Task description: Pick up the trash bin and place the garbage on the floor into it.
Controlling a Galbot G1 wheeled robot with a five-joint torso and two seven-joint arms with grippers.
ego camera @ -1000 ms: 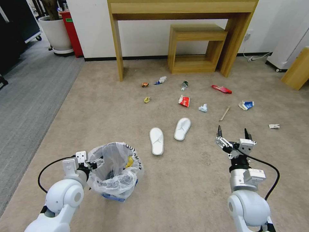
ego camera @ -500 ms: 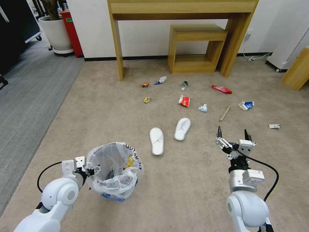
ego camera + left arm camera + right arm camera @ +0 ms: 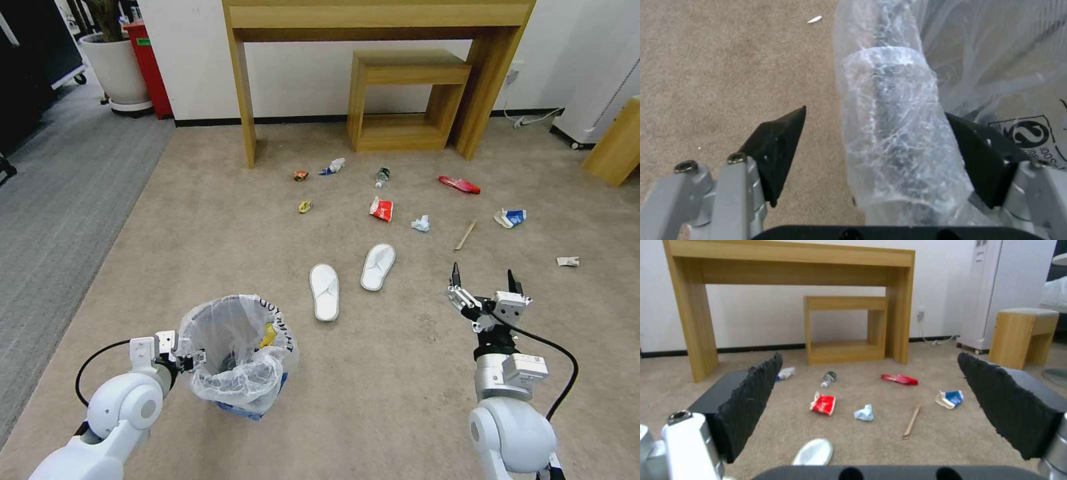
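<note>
Carpet mostly beige, grey along left; wooden desk at far wall. Trash bin stands on carpet near left, bag-lined rim between fingers of left gripper, jaws spread, one pad outside rim, other inside against plastic. White slippers lie side by side ahead of bin. Right gripper hovers over bare carpet, jaws wide apart, holding nothing. Small litter well beyond it: red wrapper, crumpled tissue, blue-white carton, wooden stick, bottle
</note>
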